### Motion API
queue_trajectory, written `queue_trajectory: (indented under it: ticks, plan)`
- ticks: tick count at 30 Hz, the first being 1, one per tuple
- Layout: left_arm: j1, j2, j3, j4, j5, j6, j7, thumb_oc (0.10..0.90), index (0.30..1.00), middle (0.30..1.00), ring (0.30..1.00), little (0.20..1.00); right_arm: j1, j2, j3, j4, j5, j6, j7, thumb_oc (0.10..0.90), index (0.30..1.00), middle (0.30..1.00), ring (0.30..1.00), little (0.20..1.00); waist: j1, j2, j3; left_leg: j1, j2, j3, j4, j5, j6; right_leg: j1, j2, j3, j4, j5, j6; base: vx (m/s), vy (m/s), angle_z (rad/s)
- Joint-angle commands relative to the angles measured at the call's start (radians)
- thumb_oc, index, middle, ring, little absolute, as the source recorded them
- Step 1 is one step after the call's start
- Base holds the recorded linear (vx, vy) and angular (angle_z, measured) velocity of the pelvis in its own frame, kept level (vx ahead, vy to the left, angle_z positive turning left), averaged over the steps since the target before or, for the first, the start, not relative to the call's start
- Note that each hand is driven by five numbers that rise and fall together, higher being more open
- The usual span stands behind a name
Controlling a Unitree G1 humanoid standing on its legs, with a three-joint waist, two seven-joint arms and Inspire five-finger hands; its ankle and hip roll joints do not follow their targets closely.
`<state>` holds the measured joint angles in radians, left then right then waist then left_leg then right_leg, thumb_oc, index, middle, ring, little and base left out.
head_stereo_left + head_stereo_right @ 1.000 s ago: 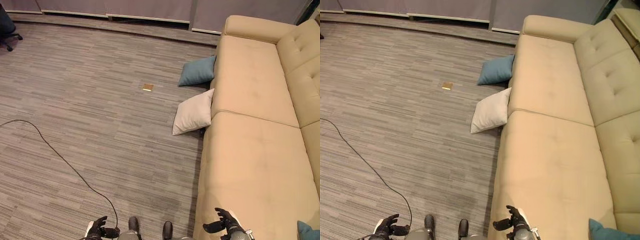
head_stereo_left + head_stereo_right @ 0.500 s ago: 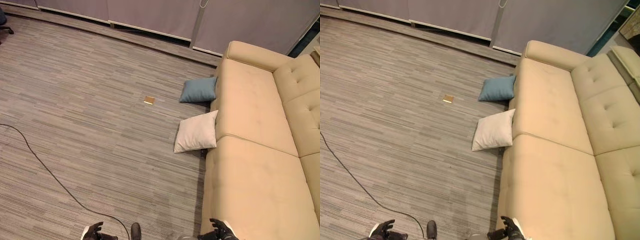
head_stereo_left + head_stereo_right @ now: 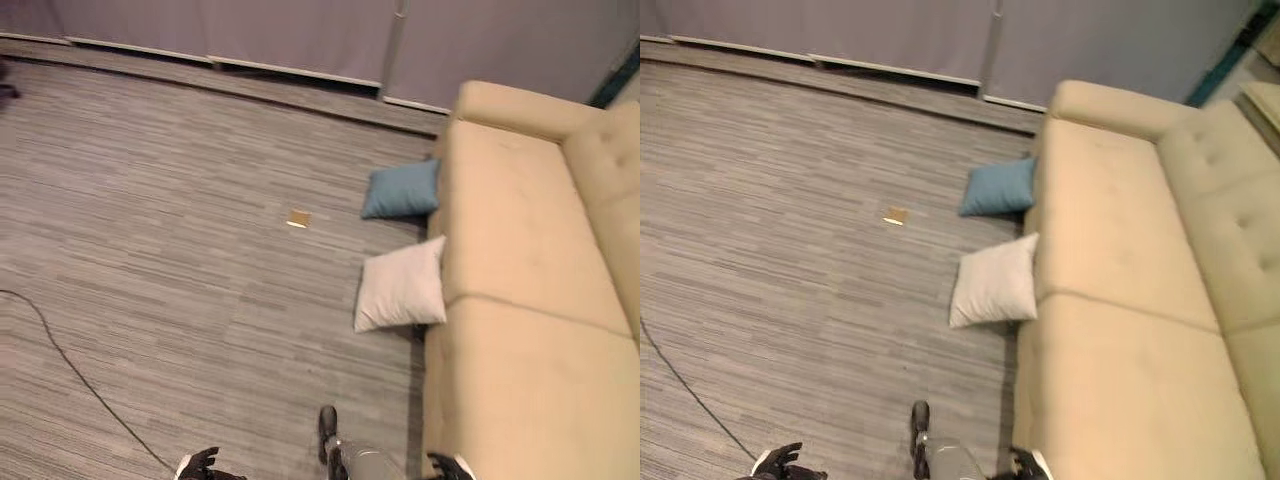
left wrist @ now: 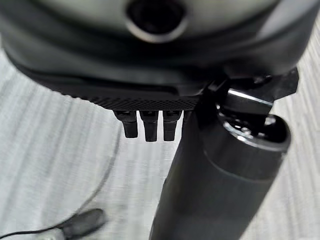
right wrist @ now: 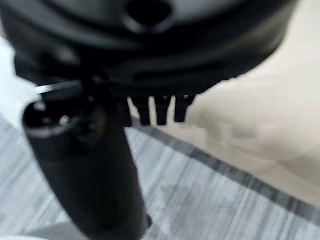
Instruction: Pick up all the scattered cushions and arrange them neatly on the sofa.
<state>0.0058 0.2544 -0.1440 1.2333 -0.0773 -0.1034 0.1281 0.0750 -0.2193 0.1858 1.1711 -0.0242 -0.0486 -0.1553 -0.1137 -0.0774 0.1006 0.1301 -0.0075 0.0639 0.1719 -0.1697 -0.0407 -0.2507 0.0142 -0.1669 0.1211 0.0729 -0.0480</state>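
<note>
Two cushions lie on the grey carpet against the front of the beige sofa point(image 3: 530, 250). The blue cushion point(image 3: 400, 190) is the farther one, near the sofa's far arm. The white cushion point(image 3: 402, 285) leans on the sofa base closer to me. My left hand point(image 3: 198, 465) hangs low over the carpet, well short of both cushions, with relaxed fingers point(image 4: 145, 127) and nothing in it. My right hand point(image 3: 448, 467) is at the sofa's near front edge. It is open and empty, with the beige seat point(image 5: 260, 115) showing past it.
A small tan square point(image 3: 298, 218) lies on the carpet to the left of the blue cushion. Grey wall panels with a raised sill point(image 3: 300, 75) close off the far side. Striped grey carpet point(image 3: 150, 250) stretches to the left.
The camera has shifted, so the sofa and cushions sit lower and more to the right in the picture. Both hands have dropped toward the bottom edge. The cushions lie where they were.
</note>
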Motion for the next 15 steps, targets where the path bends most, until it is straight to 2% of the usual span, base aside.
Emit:
queue_trajectory:
  ticks: [1,2,5,6,7,8,9,10,13,15]
  plan:
    - [-0.009,0.048,0.002,-0.048,0.002,-0.023,0.009,0.8,0.9,0.9,0.9,0.9,-0.073,-0.046,0.012,-0.019,0.019,-0.03,-0.02,0.8,0.9,0.9,0.9,0.9,-0.014,-0.047,-0.021,-0.182,0.001,0.052,0.309,0.096,-0.06,0.106,-0.024,0.04,-0.058,-0.036,0.101,0.16,-0.097,0.08]
    - [-0.015,0.049,-0.001,-0.055,-0.003,-0.023,0.01,0.8,0.9,0.9,0.9,0.9,-0.076,-0.049,0.014,-0.018,0.022,-0.03,-0.02,0.8,0.9,0.9,0.9,0.9,-0.007,-0.058,-0.015,-0.224,0.011,0.061,0.387,0.112,-0.061,0.123,-0.026,0.044,-0.065,-0.042,0.091,0.16,-0.079,-0.27]
    - [-0.017,0.05,0.001,-0.055,-0.013,-0.018,0.007,0.8,0.9,0.9,0.9,0.9,-0.084,-0.054,0.017,-0.009,0.029,-0.022,-0.019,0.8,0.9,0.9,0.9,0.9,0.016,-0.079,-0.011,-0.313,0.045,0.1,0.42,0.079,-0.026,0.16,-0.038,0.059,-0.074,-0.07,0.083,0.22,-0.022,-0.43]
    - [-0.015,0.05,0.001,-0.054,-0.011,-0.018,0.002,0.8,0.9,0.9,0.9,0.9,-0.088,-0.057,0.017,-0.006,0.028,-0.022,-0.02,0.8,0.9,0.9,0.9,0.9,0.033,-0.084,-0.004,-0.354,0.052,0.092,0.358,0.041,-0.011,0.188,-0.037,0.075,-0.085,-0.086,0.091,0.23,0.037,-0.17]
    - [-0.015,0.051,0.001,-0.054,-0.011,-0.018,0.002,0.8,0.9,0.9,0.9,0.9,-0.088,-0.057,0.017,-0.006,0.028,-0.022,-0.02,0.8,0.9,0.9,0.9,0.9,0.031,-0.086,-0.006,-0.355,0.049,0.092,0.353,0.046,-0.01,0.185,-0.04,0.075,-0.085,-0.085,0.091,0.33,0.103,-0.27]
    - [-0.013,0.054,0.001,-0.047,-0.003,-0.017,0.002,0.8,0.9,0.9,0.9,0.9,-0.095,-0.057,0.022,-0.001,0.02,-0.022,-0.023,0.8,0.9,0.9,0.9,0.9,0.045,-0.086,-0.005,-0.372,0.038,0.071,0.212,0.046,-0.006,0.206,-0.041,0.09,-0.096,-0.102,0.101,0.24,0.115,-0.39]
    - [-0.013,0.054,0.0,-0.043,0.0,-0.018,0.003,0.8,0.9,0.9,0.9,0.9,-0.097,-0.057,0.023,0.001,0.017,-0.022,-0.025,0.8,0.9,0.9,0.9,0.9,0.052,-0.082,-0.004,-0.383,0.034,0.052,0.143,0.072,-0.011,0.218,-0.038,0.099,-0.101,-0.108,0.104,0.61,0.36,-0.29]
    - [-0.021,0.053,-0.011,-0.041,-0.008,-0.03,0.004,0.8,0.9,0.9,0.9,0.9,-0.103,-0.064,0.028,0.005,0.005,-0.023,-0.034,0.8,0.9,0.9,0.9,0.9,0.09,-0.054,0.008,-0.441,0.015,-0.061,-0.039,0.224,-0.042,0.272,-0.004,0.154,-0.094,-0.144,0.104,0.45,0.288,-0.25]
    - [-0.012,0.047,-0.008,-0.029,0.001,-0.026,-0.003,0.8,0.9,0.9,0.9,0.9,-0.099,-0.056,0.024,0.009,-0.006,-0.022,-0.028,0.8,0.9,0.9,0.9,0.9,0.091,-0.045,-0.011,-0.401,0.019,-0.061,-0.099,0.22,-0.028,0.281,-0.01,0.165,-0.071,-0.165,0.114,0.36,0.269,-0.63]
    - [-0.007,0.052,-0.009,-0.022,0.019,-0.024,-0.001,0.8,0.9,0.9,0.9,0.9,-0.095,-0.043,0.022,0.008,-0.017,-0.023,-0.026,0.8,0.9,0.9,0.9,0.9,0.089,-0.049,-0.022,-0.372,-0.005,-0.044,-0.086,0.197,0.0,0.264,-0.043,0.184,0.022,-0.153,0.141,0.33,0.311,-0.97]
